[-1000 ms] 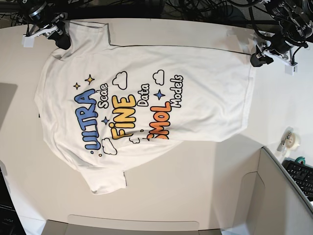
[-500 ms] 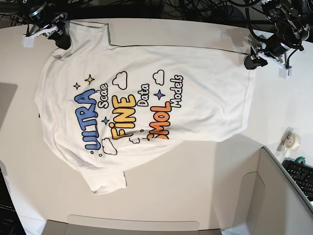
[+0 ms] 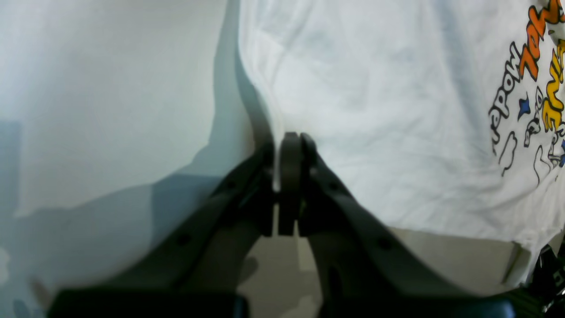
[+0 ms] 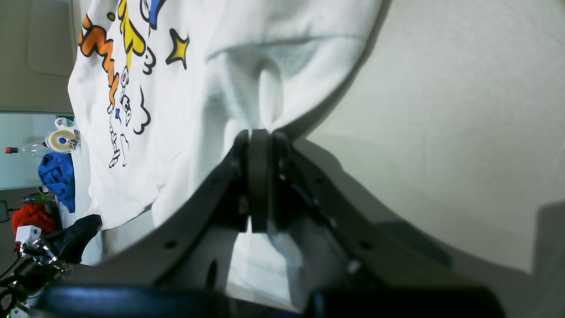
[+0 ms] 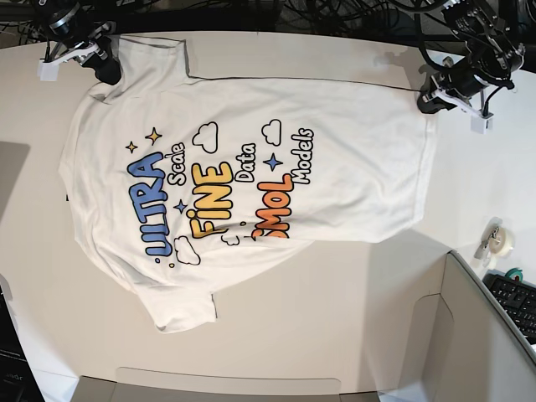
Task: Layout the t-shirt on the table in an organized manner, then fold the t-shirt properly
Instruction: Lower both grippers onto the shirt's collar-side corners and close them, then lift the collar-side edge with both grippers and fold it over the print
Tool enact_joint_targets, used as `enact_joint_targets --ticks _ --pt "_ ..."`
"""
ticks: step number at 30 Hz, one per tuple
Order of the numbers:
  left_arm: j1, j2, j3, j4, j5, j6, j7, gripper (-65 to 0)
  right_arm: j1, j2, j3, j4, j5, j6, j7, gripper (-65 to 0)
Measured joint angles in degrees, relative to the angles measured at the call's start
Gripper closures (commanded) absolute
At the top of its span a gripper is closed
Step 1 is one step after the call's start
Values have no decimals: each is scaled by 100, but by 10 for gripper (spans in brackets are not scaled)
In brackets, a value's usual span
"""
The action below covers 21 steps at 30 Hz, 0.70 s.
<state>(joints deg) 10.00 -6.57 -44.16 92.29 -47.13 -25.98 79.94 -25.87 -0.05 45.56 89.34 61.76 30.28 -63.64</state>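
The t-shirt lies spread print-up across the table — soft white cloth, lightly rumpled, its collar end toward the base view's left and its hem toward the right. Rounded cartoon lettering in blue, yellow and orange runs across the chest, with small outlined clouds and four-pointed stars around it. One short sleeve pokes out toward the near edge; the far edge forms a long straight line with a dark shadow under it.

The left gripper sits at the far hem corner. In its wrist view the dark, matte fingers are pressed together at the shirt's edge, with the cloth rising in a taut ridge to their tips — clamped on the fabric.

The right gripper is at the far shoulder corner. Its fingers are likewise drawn together, and a pinched pleat of shirt funnels down into them.

The tabletop is smooth and matte. A tape roll lies near its right edge, beside a keyboard.
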Motion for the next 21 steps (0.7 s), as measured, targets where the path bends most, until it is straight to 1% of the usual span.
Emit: enact_joint_targets --ticks 4,7,8,13,17,18,21 --pt "0 2 20 2 -2 0 0 0 -20 2 -2 31 0 0 22 0" --pt "0 2 20 2 -4 2 -2 0 -76 -2 -39 358 -343 7 4 0" --pt "-2 2 20 2 -2 0 -2 0 -98 -2 -50 468 -442 -4 -83 0" --pt "0 2 20 4 -2 0 0 0 -214 -37 -55 901 -660 -50 -264 0" --pt "0 -26 20 7 -7 -2 0 0 -278 -111 160 1204 -881 -146 -420 0" --pt "0 -59 20 7 -55 -2 9 0 -315 -125 225 1283 -929 -160 -457 0" --pt "0 -184 20 9 -474 0 33 0 -330 -116 369 1408 -1058 -184 -546 0"
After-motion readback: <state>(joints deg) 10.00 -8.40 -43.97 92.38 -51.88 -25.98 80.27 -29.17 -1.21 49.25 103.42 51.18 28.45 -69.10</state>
